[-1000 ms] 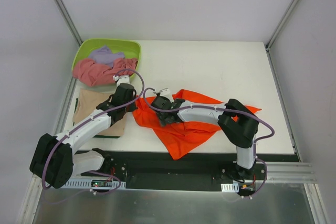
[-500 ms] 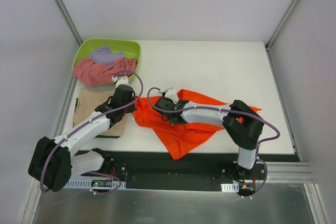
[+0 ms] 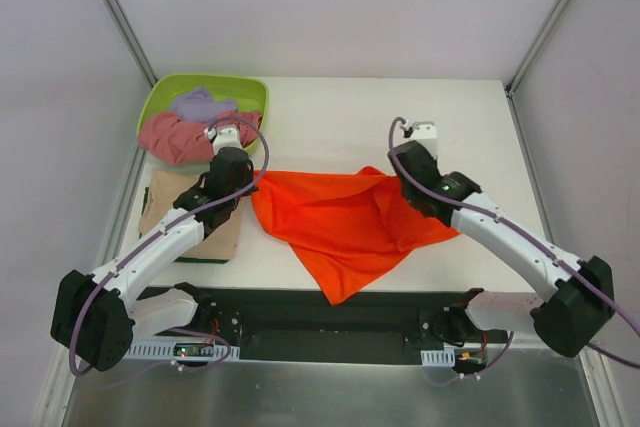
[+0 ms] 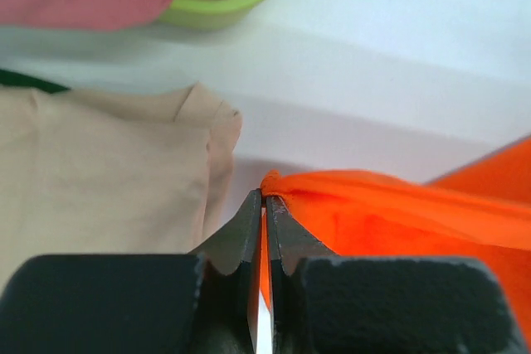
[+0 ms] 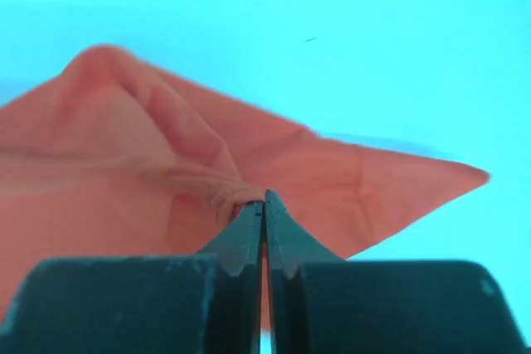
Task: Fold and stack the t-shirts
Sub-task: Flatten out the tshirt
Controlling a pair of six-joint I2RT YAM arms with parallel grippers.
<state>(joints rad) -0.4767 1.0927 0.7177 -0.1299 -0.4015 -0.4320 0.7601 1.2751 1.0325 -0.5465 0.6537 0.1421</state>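
Observation:
The bright orange t-shirt (image 3: 335, 222) is stretched across the table's middle between both arms. My left gripper (image 3: 250, 179) is shut on its left edge; the wrist view shows orange cloth (image 4: 373, 205) pinched at the tips of the left gripper (image 4: 265, 196). My right gripper (image 3: 395, 172) is shut on the shirt's upper right part, a bunched fold of orange cloth (image 5: 166, 163) caught at the tips of the right gripper (image 5: 265, 198). A tan t-shirt (image 3: 214, 240) lies flat at the left. A dusty pink t-shirt (image 3: 180, 135) and a pale lavender t-shirt (image 3: 200, 104) lie crumpled in the tub.
The lime-green tub (image 3: 165, 95) stands at the back left corner, close behind my left wrist. The tan shirt (image 4: 99, 172) lies just left of the left fingers. White walls with metal posts enclose the table (image 3: 400, 117). A black strip runs along the near edge.
My right gripper closed on the orange shirt and swung up and to the right, lifting the cloth. The left gripper shifted slightly back, still holding its edge.

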